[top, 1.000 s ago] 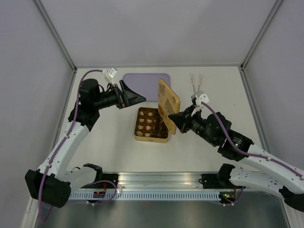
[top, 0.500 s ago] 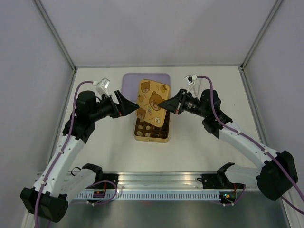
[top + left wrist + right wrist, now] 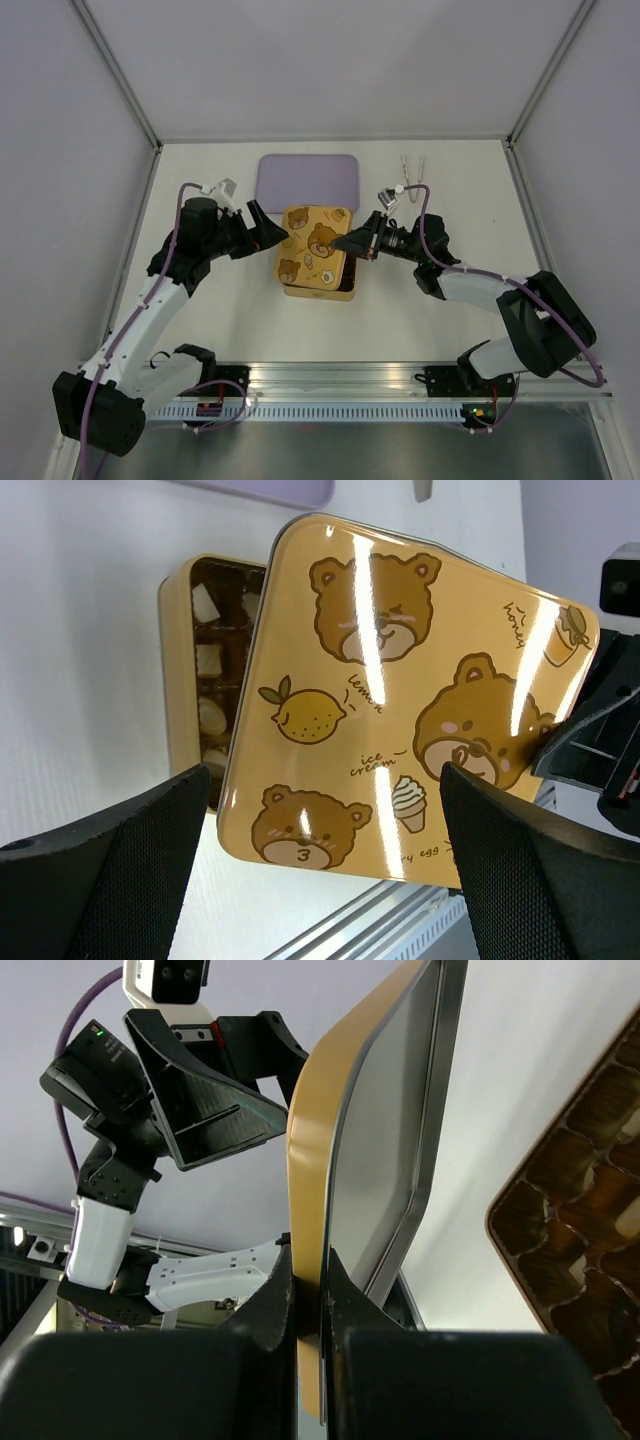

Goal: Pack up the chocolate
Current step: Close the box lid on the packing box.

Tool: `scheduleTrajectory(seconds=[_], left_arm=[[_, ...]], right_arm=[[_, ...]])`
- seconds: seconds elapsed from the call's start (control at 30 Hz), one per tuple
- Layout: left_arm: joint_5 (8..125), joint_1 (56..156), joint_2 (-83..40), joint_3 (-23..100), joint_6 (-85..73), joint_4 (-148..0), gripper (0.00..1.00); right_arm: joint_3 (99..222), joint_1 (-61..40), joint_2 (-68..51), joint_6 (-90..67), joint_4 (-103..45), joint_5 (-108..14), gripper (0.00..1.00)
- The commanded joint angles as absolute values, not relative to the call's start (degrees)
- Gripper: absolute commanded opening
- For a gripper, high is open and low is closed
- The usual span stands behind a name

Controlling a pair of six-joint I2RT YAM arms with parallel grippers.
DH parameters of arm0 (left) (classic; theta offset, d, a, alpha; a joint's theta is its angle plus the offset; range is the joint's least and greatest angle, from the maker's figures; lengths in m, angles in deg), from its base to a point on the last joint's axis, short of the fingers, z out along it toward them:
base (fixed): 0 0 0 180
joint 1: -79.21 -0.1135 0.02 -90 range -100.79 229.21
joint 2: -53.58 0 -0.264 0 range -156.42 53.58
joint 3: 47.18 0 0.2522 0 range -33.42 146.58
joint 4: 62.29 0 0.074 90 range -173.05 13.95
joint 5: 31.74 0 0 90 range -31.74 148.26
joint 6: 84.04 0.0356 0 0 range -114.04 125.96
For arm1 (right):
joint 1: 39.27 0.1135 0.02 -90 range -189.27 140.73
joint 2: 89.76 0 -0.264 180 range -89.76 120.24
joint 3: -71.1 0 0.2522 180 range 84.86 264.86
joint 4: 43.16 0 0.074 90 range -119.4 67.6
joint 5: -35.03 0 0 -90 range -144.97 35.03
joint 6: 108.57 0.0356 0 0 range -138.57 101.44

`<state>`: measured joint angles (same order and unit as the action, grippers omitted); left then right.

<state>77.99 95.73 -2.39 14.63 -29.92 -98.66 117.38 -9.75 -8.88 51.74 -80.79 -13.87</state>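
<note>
A white table (image 3: 380,322) lay under the left claw (image 3: 272,232) and right claw (image 3: 342,243); pale grey walls (image 3: 330,60) stood beyond them, a metal rail (image 3: 340,378) behind.

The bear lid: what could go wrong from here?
1. The right hand pinches only one thin edge of the lid, so it may swing or slip.
2. The lid is askew and off-centre over the box; it may jam on a wall or press the chocolate.
3. The open left hand is close and may bump it.
</note>
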Motion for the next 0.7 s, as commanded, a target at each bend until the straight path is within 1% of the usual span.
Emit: scheduleTrajectory(seconds=[0.0,0.13,0.27,0.53,0.67], left_arm=[[74.01,95.74,-3.64,13.78,-27.35,-97.85,1.0],[69.79,95.74,-5.04,12.29,-27.26,-97.32,1.0],[69.95,95.74,-6.71,10.53,-27.35,-94.86,1.0],[73.9,95.74,-12.07,8.95,-28.5,-90.47,1.0],[74.78,95.74,-14.18,8.95,-28.85,-89.33,0.99]], right_arm=[[117.56,-10.26,-6.97,51.93,-88.22,-12.17,0.01],[116.86,-10.44,-4.77,50.26,-88.46,-12.61,0.0],[117.38,-11.23,-2.66,49.55,-87.31,-12.35,0.0],[116.86,-12.11,4.54,53.76,-96.35,-10.41,0.01],[116.16,-12.64,8.06,57.63,-103.64,-9.27,0.0]])
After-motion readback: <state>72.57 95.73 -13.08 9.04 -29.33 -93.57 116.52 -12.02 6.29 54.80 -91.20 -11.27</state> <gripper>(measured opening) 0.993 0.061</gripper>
